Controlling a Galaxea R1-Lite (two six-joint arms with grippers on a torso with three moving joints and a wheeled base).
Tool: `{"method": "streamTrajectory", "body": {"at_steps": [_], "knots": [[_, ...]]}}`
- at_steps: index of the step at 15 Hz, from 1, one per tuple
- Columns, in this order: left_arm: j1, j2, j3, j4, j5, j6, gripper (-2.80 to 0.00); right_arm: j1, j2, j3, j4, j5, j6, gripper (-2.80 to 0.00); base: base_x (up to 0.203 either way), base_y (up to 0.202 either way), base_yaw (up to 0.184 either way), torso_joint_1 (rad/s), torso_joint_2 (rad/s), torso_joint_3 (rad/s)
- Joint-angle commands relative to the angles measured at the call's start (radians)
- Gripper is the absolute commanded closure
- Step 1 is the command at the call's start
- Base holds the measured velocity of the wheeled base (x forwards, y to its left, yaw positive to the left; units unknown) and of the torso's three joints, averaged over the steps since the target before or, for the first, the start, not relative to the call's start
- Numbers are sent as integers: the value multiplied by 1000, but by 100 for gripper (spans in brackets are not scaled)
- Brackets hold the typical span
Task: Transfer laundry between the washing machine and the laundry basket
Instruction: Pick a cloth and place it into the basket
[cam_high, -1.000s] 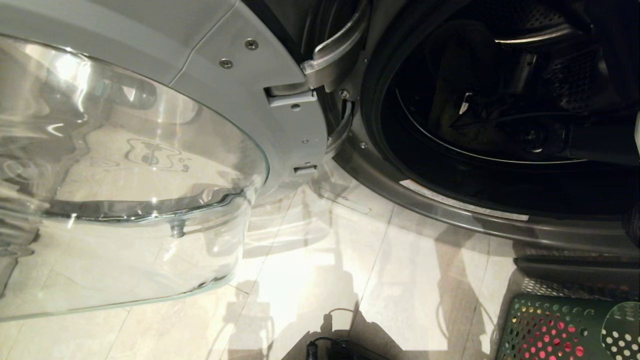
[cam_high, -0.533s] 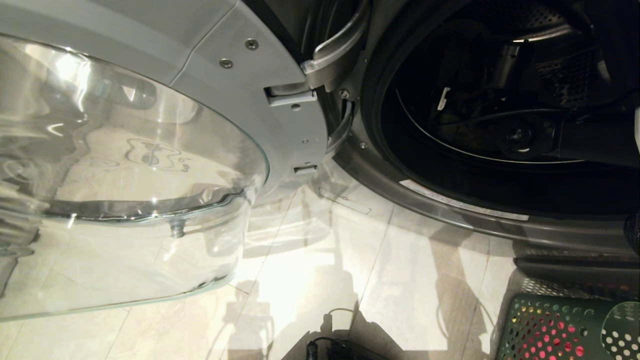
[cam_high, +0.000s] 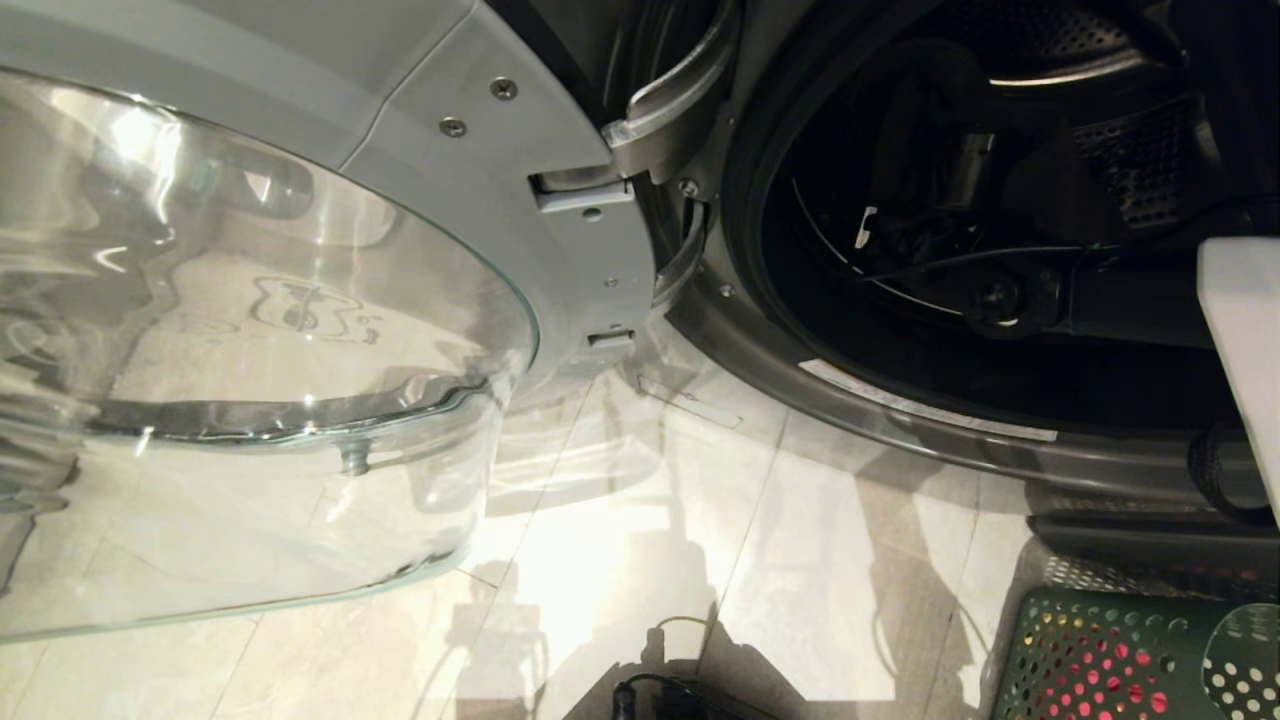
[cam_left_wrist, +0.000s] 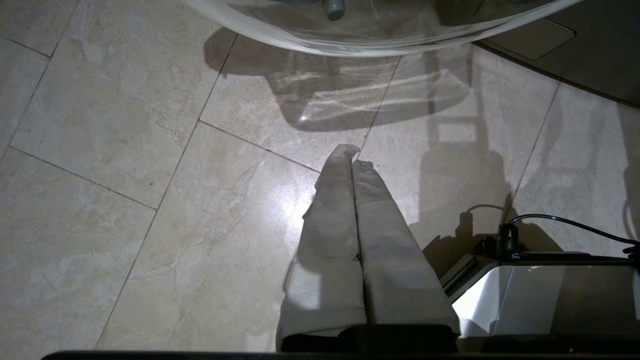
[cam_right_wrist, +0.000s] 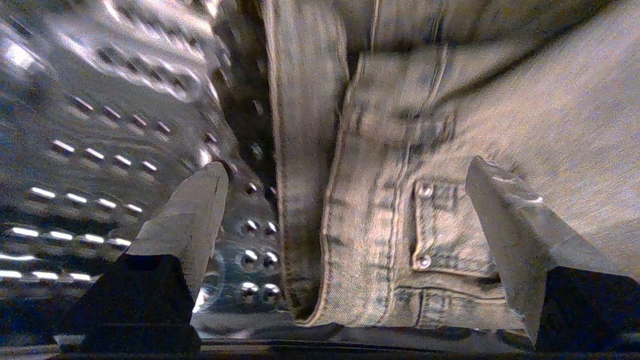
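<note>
The washing machine (cam_high: 900, 425) stands with its door swung open, the dark drum (cam_high: 1000, 150) showing at the upper right of the head view. My right arm (cam_high: 1120, 295) reaches into the drum. My right gripper (cam_right_wrist: 347, 165) is open there. Its two fingers straddle a faded denim garment (cam_right_wrist: 400, 200) of the laundry, which lies against the perforated drum wall (cam_right_wrist: 100, 150). The green laundry basket (cam_high: 1130, 650) sits on the floor at the lower right, with red cloth (cam_high: 1090, 685) showing through its holes. My left gripper (cam_left_wrist: 352, 161) hangs shut and empty over the floor tiles.
The open glass door (cam_high: 250, 350) fills the left of the head view and hangs just above the left gripper, its edge (cam_left_wrist: 375, 42) in the left wrist view. My base with a black cable (cam_left_wrist: 550, 290) is beside the left gripper. Pale floor tiles (cam_high: 620, 560) lie between door and basket.
My right arm has swung further left inside the drum. Its white forearm cover has come into the head view at the right edge. The left arm, door and basket have not moved.
</note>
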Motion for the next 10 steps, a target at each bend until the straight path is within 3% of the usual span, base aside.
{"method": "streamTrajectory", "body": {"at_steps": [1, 9, 10], "knots": [[0, 2, 0, 0, 0, 0, 0, -2, 27, -4, -11, -5, 5, -280, 0, 0, 0, 0, 0, 0], [0, 2, 0, 0, 0, 0, 0, -25, 28, -5, -17, -16, 26, -280, 0, 0, 0, 0, 0, 0], [0, 2, 0, 0, 0, 0, 0, -26, 27, -5, -17, -14, 26, -142, 0, 0, 0, 0, 0, 0]]}}
